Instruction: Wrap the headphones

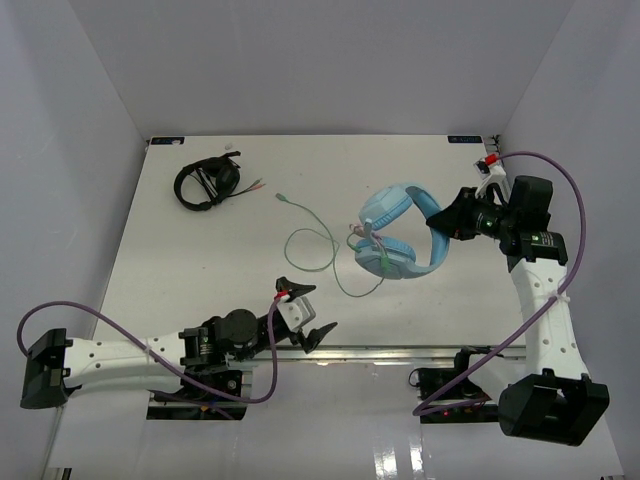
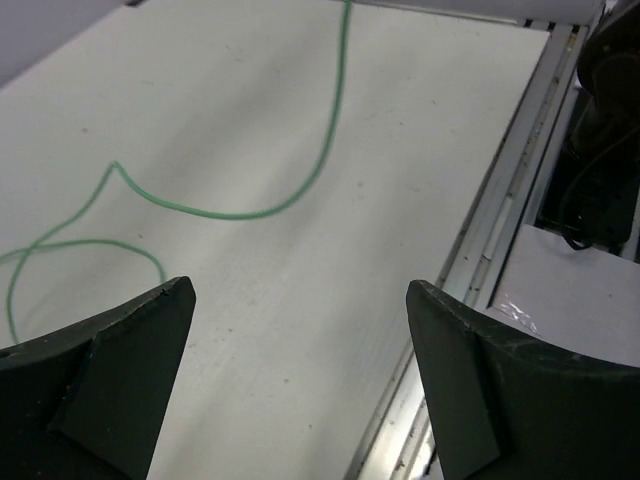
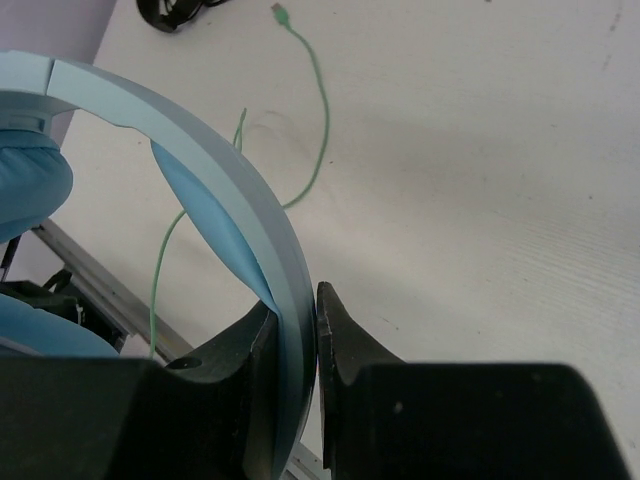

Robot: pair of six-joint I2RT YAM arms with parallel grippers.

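Observation:
The light blue headphones [image 1: 392,238] are held up over the right half of the table, ear cups hanging toward the middle. My right gripper [image 1: 441,226] is shut on their headband [image 3: 205,150], which runs between the two black fingers [image 3: 345,340]; one blue ear cup [image 3: 28,190] shows at the left. The thin pale green cable [image 1: 312,240] trails from the cups in loose loops across the table, and its plug [image 1: 282,197] lies farther back. My left gripper [image 1: 306,312] stands open near the front edge, nothing between its fingers [image 2: 120,360], with the cable [image 2: 240,213] lying ahead of it.
Black headphones [image 1: 207,183] with their own cable lie at the back left of the white table [image 1: 200,270]. A metal rail [image 1: 400,352] runs along the table's front edge and is seen in the left wrist view as the rail [image 2: 490,220]. White walls enclose three sides.

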